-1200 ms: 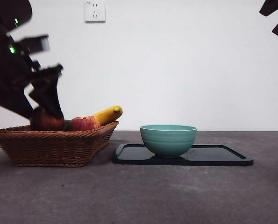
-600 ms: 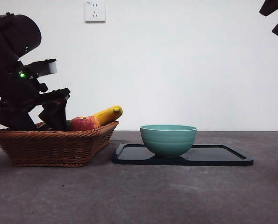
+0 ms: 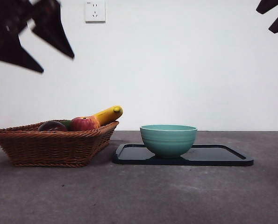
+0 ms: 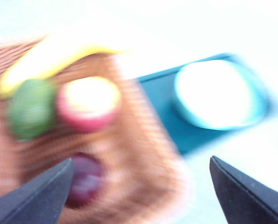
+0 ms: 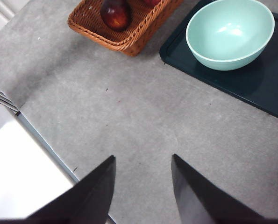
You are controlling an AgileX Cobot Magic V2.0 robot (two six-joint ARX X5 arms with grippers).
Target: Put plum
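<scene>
Front view: the dark maroon plum (image 3: 52, 126) is flanked by a red apple (image 3: 84, 123) in the woven wicker basket (image 3: 54, 147); the left gripper (image 3: 38, 39) is held wide open and empty above.

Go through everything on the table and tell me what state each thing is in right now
plum: lying in the basket, not gripped
wicker basket: upright, holding fruit
apple: in the basket
banana: poking over the basket rim
bowl: upright on the tray, empty
left gripper: open, raised above the basket
right gripper: open, waiting
</scene>
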